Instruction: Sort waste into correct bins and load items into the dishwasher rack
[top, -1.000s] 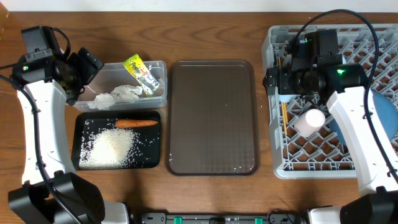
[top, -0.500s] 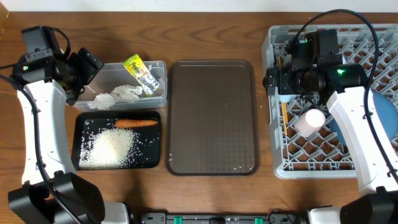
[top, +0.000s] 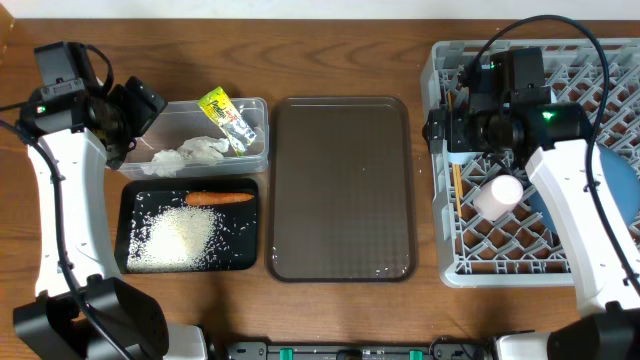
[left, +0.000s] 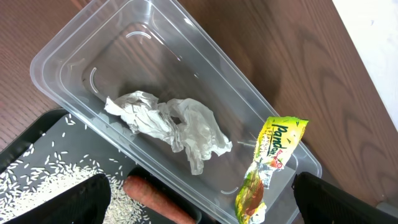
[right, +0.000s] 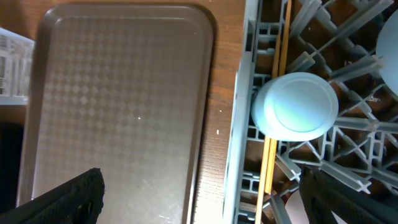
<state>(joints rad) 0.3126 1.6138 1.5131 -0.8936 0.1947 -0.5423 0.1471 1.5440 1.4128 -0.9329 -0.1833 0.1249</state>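
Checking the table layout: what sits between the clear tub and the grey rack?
A brown serving tray lies between the clear tub and the grey rack. The overhead view shows the whole stretch.

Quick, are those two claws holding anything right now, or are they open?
Left gripper: open, holding nothing, above the clear tub.
Right gripper: open, holding nothing, at the dishwasher rack edge by the brown tray.

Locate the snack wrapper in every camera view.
Overhead: snack wrapper upper left, in the clear tub's right end.
Left wrist: lower right, inside the tub.
Right wrist: not in view.
Shared landmark: the clear tub, at the right wrist picture's left edge.
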